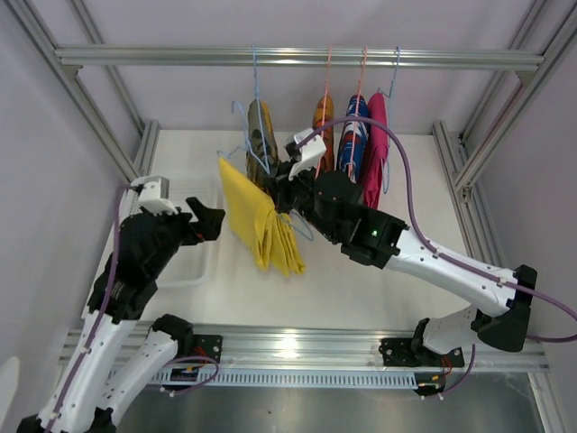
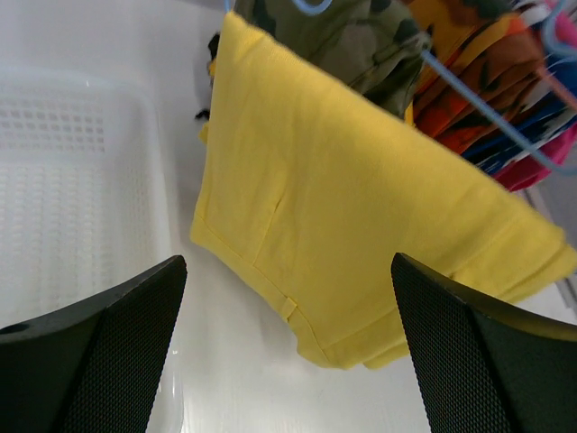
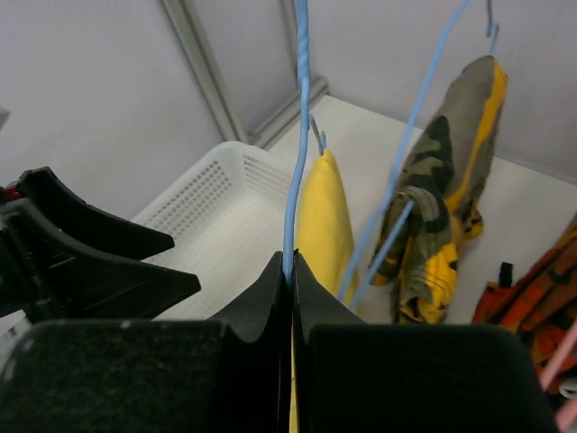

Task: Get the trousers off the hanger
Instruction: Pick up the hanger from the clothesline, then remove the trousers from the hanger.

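The plain yellow trousers hang folded over a light blue hanger, held off the rail. My right gripper is shut on that hanger's wire, just right of the yellow trousers. My left gripper is open, just left of the yellow trousers, its fingers apart and empty. The camouflage trousers, orange patterned trousers, blue-red-white trousers and magenta trousers hang on hangers from the rail.
A white perforated basket stands on the table left of the yellow trousers; it also shows in the right wrist view. Aluminium frame posts stand at both sides.
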Action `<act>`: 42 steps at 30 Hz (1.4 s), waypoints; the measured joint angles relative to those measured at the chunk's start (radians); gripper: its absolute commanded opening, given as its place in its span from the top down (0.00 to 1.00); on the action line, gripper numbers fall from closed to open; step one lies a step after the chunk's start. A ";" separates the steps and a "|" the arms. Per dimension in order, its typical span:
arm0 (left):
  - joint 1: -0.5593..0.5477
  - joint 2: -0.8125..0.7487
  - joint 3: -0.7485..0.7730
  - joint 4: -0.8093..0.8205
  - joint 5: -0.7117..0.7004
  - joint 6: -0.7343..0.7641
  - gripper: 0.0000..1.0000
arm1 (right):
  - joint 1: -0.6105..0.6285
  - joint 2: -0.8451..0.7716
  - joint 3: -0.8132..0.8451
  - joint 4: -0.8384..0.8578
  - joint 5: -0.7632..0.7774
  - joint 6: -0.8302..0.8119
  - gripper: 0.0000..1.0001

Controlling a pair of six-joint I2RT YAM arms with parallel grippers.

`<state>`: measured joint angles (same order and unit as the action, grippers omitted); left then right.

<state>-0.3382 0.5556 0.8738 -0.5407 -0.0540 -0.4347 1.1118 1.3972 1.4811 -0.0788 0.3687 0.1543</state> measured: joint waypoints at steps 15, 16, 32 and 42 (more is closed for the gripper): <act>-0.486 0.156 0.000 0.026 -0.330 -0.010 0.01 | 0.037 -0.134 -0.102 0.079 0.267 -0.073 1.00; -0.534 0.156 0.000 0.028 -0.362 -0.012 0.00 | 0.039 -0.134 -0.109 0.088 0.280 -0.073 1.00; -1.017 0.332 0.052 0.006 -0.909 -0.063 0.00 | 0.103 -0.103 -0.156 0.212 0.488 -0.056 1.00; -1.092 0.348 0.063 0.053 -1.061 -0.052 0.00 | 0.119 -0.073 -0.157 0.234 0.518 -0.031 1.00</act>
<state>-1.4300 0.9039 0.9367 -0.4873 -1.1149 -0.4870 1.2308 1.3239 1.3239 0.1555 0.8864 0.1234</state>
